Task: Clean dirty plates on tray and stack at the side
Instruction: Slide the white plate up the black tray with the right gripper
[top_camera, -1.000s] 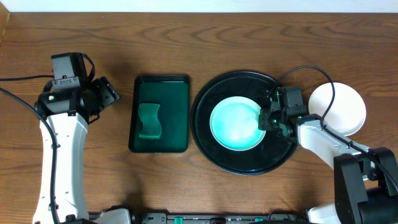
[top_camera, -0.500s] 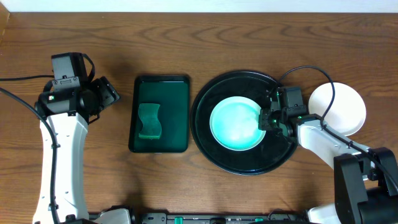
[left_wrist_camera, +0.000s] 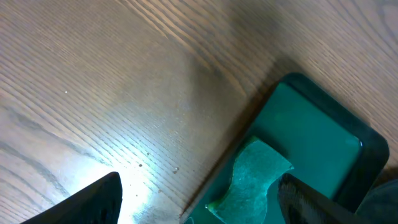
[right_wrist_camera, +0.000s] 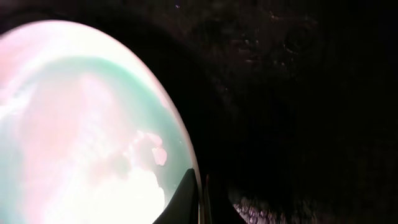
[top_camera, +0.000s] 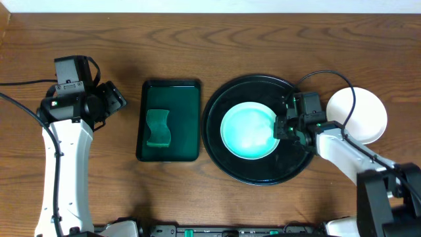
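overhead, a mint-tinted plate (top_camera: 247, 130) lies inside the round black tray (top_camera: 256, 172), a little left of its centre. the right gripper (top_camera: 281, 128) sits at the plate's right rim with its fingers pressed together. in the right wrist view the tips (right_wrist_camera: 186, 196) meet right at that edge, though whether the rim is nipped between them i cannot tell. a white plate (top_camera: 362, 112) rests on the wooden table (top_camera: 197, 39) just right of the tray. the left gripper (top_camera: 115, 99) hangs spread wide over bare wood – left of the dark green rectangular tray (top_camera: 187, 105) that holds a green sponge (top_camera: 158, 128).
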Controlling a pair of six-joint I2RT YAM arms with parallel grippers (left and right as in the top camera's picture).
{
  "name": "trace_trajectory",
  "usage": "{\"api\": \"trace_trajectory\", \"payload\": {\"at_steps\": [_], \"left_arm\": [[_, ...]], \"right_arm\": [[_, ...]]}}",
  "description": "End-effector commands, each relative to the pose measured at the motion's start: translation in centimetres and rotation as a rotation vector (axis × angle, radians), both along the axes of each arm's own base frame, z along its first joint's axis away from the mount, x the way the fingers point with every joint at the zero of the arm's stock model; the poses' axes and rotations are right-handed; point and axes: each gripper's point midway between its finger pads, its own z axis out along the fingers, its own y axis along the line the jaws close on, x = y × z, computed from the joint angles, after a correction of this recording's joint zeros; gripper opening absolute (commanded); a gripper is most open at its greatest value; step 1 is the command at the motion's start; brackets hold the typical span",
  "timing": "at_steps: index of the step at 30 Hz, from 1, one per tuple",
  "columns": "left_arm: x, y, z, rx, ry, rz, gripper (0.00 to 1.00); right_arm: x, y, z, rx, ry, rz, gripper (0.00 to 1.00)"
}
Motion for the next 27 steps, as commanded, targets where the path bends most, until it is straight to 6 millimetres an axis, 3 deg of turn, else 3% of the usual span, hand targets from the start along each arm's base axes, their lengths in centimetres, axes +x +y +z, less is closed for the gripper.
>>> {"api": "trace_trajectory", "payload": {"at_steps": [1,12,27], "left_arm": [[0.1,0.2,0.5,0.006,-0.009,-0.001,0.8],[0.1,0.2,0.5,0.006,-0.009,-0.001,0.8],[0.1,0.2,0.5,0.006,-0.009,-0.001,0.8]], "right_arm": [[0.6,0.0,3.3,0.041,-0.078,-0.043,0.01],[1.2,-1.7,11.2,0.032,-0.31,-0.12,0.01],[1.5,-1.6,12.6,0.067,-0.339,-0.151,0.01]]}}
